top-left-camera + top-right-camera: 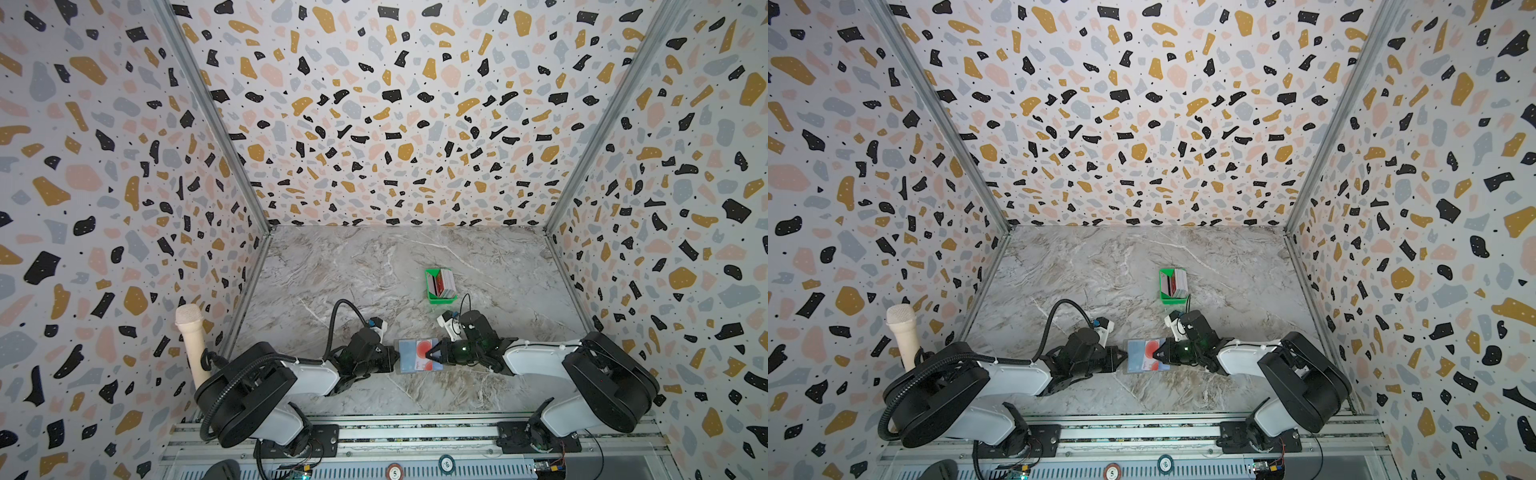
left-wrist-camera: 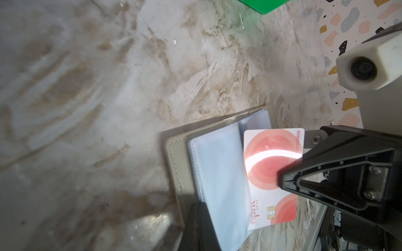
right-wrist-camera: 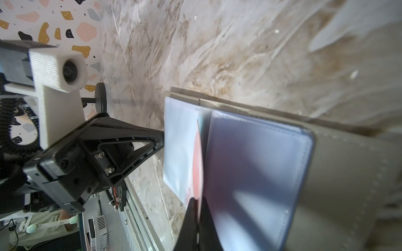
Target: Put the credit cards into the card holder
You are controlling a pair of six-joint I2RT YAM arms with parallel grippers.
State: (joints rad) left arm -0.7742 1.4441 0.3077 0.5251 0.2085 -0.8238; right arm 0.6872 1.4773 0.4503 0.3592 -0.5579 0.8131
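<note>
The grey-taupe card holder (image 1: 404, 365) (image 1: 1133, 368) lies open near the front middle of the marble table. My left gripper (image 1: 395, 358) (image 2: 202, 219) is shut on one of its clear pocket leaves (image 2: 219, 173), holding that leaf up. My right gripper (image 1: 428, 355) (image 3: 198, 217) is shut on a white credit card with red circles (image 2: 269, 165) (image 1: 419, 350). The card's far edge sits under the raised leaf, between clear leaves (image 3: 250, 165). Whether it is inside a pocket I cannot tell. More credit cards (image 1: 444, 283) (image 1: 1177, 283) stand in a green tray.
The small green tray (image 1: 432, 300) (image 1: 1165, 297) stands behind the right gripper, mid-table. A cream foam-tipped post (image 1: 192, 345) rises at the front left wall. An aluminium rail (image 1: 415, 432) carries both arm bases along the front edge. Patterned walls close three sides.
</note>
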